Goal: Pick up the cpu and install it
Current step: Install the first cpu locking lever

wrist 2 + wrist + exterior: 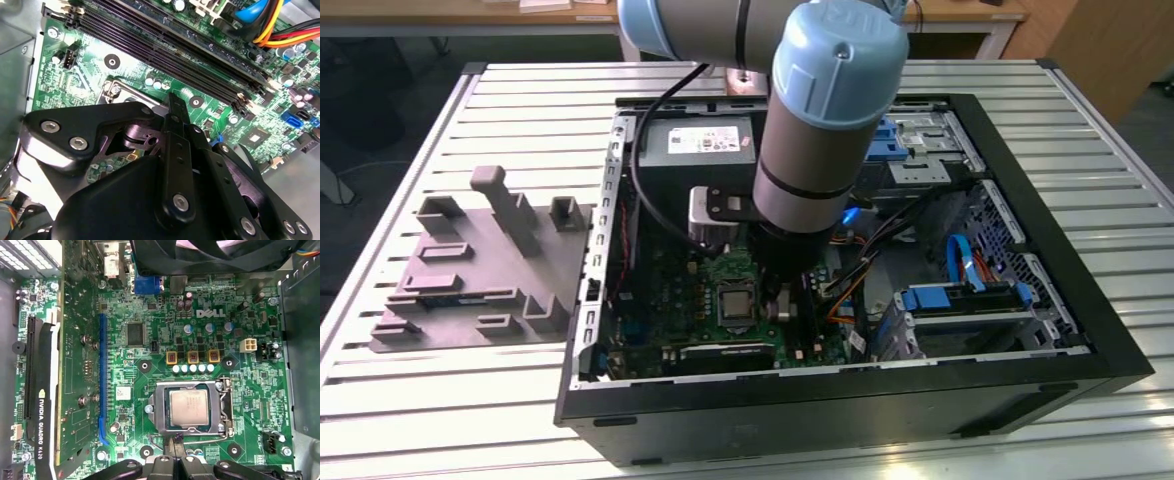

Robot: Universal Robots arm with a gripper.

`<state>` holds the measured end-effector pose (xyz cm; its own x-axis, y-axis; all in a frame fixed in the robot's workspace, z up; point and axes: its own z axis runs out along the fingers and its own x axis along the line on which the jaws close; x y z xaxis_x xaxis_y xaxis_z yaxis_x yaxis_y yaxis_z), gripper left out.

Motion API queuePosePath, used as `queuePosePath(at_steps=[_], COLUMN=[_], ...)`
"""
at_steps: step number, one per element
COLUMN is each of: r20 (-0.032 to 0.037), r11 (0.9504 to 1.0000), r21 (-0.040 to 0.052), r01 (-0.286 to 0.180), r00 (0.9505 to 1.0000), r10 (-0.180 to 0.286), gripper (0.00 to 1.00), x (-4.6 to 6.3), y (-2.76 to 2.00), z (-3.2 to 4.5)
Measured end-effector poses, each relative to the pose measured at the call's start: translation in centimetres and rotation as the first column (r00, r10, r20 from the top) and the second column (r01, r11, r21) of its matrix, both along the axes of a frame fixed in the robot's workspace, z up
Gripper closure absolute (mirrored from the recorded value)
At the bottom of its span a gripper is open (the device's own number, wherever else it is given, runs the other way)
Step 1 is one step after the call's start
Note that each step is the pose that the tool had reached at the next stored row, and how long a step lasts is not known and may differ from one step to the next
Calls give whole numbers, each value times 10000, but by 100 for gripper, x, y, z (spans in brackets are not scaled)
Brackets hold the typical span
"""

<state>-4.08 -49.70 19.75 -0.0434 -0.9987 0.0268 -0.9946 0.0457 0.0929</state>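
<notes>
CPU seated flat in socket frame on motherboard, pale metal top facing up, frame surrounding it on all sides; no contact w/ jaws.

Gripper positioned just beside socket edge in first wrist view, above the board. Fingers in second wrist view pressed together, nothing between them: jaws clenched, holding nothing.

In exterior view: arm reaching down into open PC case lying on slatted desk; socket area near centre of board, just beside arm's lower end. Grey moulded tray on desk, at exterior view's left of case, well apart from gripper.

Graphics card in slot, well apart from socket. RAM slots visible in second wrist view.
</notes>
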Motion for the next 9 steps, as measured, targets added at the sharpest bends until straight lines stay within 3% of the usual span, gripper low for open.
queuePosePath(at_steps=[9], r20=[2], r11=[10000], r21=[-3], r01=[-18], r00=[10000], r10=[18], gripper=[89], x=[0], y=[-2], z=[-51])
